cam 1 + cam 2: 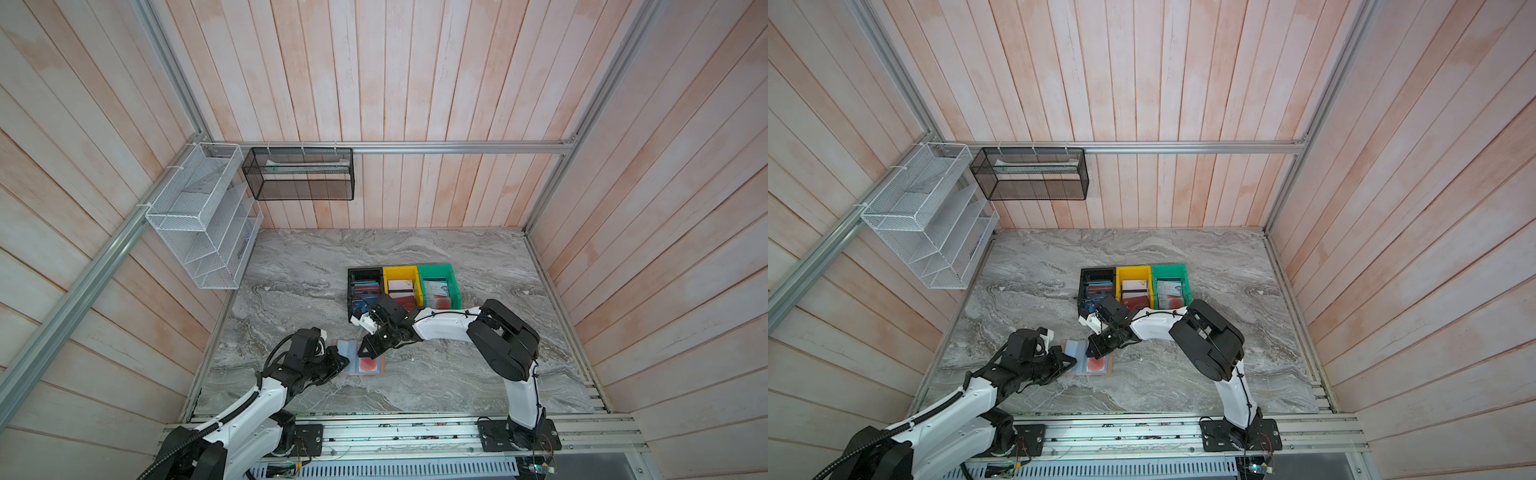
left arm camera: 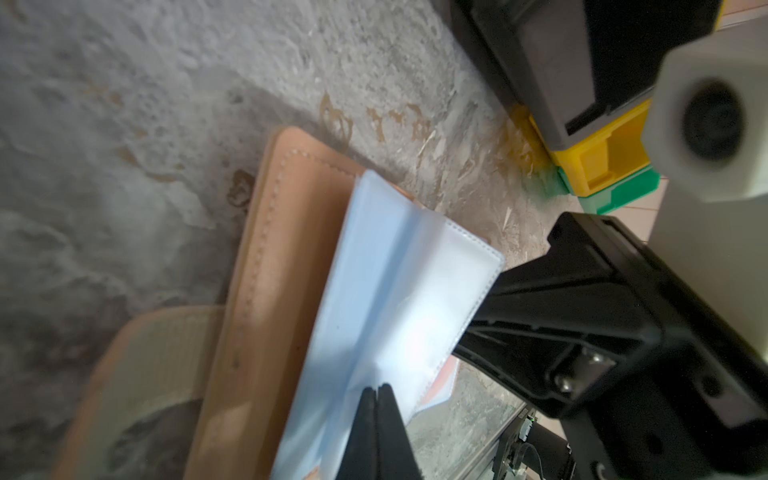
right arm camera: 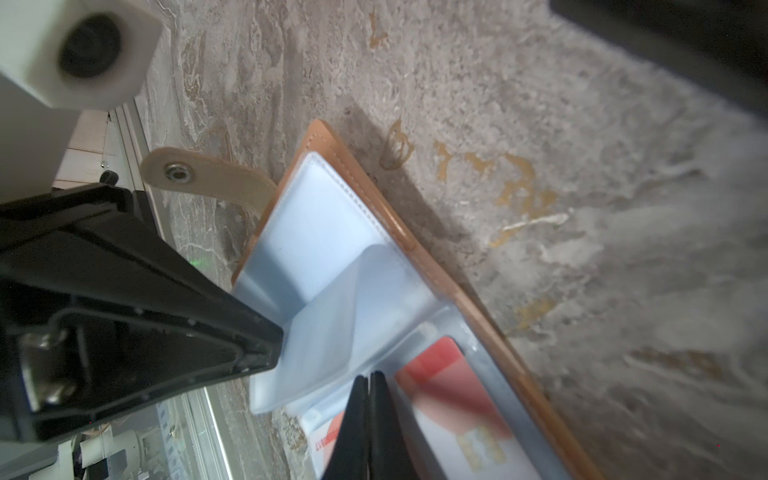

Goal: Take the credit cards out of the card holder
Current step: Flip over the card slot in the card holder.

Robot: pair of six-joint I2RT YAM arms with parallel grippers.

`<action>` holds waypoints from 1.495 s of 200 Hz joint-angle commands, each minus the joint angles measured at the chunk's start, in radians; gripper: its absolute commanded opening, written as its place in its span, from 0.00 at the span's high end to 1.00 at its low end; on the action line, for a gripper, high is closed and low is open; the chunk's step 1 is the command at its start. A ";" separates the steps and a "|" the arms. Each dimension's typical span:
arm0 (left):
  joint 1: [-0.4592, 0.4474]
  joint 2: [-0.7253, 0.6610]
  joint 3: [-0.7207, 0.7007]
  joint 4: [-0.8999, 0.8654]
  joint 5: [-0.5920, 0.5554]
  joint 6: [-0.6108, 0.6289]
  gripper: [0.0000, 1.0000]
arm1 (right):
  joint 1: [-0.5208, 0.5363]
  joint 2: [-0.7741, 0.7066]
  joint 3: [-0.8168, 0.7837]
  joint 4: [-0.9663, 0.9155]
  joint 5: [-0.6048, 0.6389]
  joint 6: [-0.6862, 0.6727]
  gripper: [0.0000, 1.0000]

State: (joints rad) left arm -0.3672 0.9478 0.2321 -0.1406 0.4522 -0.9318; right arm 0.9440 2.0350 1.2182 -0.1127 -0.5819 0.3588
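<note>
Marble table [image 1: 415,257]: closed left hand [image 2: 378,388] and closed right hand [image 3: 369,376] on card holder [image 2: 266,270]; only right wrist shows credit card [image 3: 453,395] chip [image 3: 482,449]

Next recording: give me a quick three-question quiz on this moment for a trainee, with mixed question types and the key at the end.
1. True or false: the card holder lies closed.
2. Multiple choice: in the row of three bins, which colour stands in the middle? A black, B yellow, C green.
3. Fill the gap: the jaws of the left gripper and the right gripper are both ___.

Key: 1 false, it lies open with its sleeves showing; 2 B; 3 shut.
</note>
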 commanded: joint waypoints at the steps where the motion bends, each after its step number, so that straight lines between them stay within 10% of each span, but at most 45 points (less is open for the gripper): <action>1: -0.003 -0.019 0.027 -0.029 -0.005 0.008 1.00 | 0.002 0.045 0.030 -0.045 0.002 -0.014 1.00; 168: 0.002 -0.201 0.103 -0.171 -0.025 0.007 1.00 | 0.036 0.132 0.206 -0.068 -0.122 -0.036 1.00; 299: 0.004 0.134 0.083 0.115 0.038 0.021 0.85 | -0.039 -0.131 -0.097 -0.070 0.096 0.006 1.00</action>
State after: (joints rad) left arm -0.3668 1.0328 0.2909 -0.1074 0.4587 -0.9283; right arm 0.9035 1.9190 1.1580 -0.1398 -0.5545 0.3672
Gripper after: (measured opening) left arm 0.144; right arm 0.047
